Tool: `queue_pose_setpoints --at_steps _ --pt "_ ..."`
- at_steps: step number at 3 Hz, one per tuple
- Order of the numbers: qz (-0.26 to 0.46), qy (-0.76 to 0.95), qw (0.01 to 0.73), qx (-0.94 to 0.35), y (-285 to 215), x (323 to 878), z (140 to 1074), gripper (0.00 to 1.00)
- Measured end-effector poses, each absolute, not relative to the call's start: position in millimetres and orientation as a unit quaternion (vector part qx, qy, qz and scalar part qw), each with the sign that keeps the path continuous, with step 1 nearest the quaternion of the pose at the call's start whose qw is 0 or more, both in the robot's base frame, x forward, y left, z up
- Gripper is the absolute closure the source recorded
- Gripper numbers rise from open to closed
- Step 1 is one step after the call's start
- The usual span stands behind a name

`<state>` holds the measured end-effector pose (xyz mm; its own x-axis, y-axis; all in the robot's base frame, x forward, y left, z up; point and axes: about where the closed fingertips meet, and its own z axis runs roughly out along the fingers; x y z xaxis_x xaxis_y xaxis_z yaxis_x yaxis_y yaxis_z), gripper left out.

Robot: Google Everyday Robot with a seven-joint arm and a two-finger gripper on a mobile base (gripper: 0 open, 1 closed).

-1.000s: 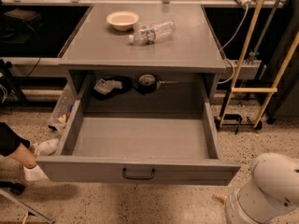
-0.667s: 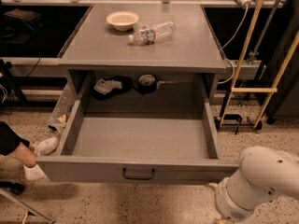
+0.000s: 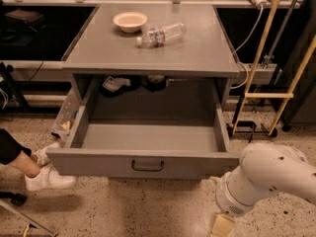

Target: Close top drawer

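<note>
Item: grey desk [image 3: 197, 48], square top, carrying two things at the far side. Top drawer [image 3: 148, 137]: as wide as the desk, pulled well out toward the camera, interior bare, pushed partway back in since a moment ago. Robot arm [image 3: 266, 177]: white, jointed, at lower right, just beside the drawer's right front corner; it now reaches further left than before. Gripper [image 3: 221, 227]: a beige part at the bottom edge beneath the arm's wrist, below and right of the drawer front, mostly cut off; whether it is clenched or released cannot be told. Plastic bottle [image 3: 162, 34]: clear, lying on its side on the desk. Bowl [image 3: 130, 20]: cream, upright, just left of the bottle. Handle [image 3: 147, 166]: small black bar, centre of the drawer front, untouched.
</note>
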<state>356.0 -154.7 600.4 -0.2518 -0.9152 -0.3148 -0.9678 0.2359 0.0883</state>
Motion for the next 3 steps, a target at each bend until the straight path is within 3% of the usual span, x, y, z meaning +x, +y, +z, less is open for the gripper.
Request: queue_pose_setpoints --at_steps 2,3 --pt "0.114 0.767 0.145 -0.615 -68 423 633 0.0" --pt "0.114 0.767 0.145 -0.615 -68 423 633 0.0"
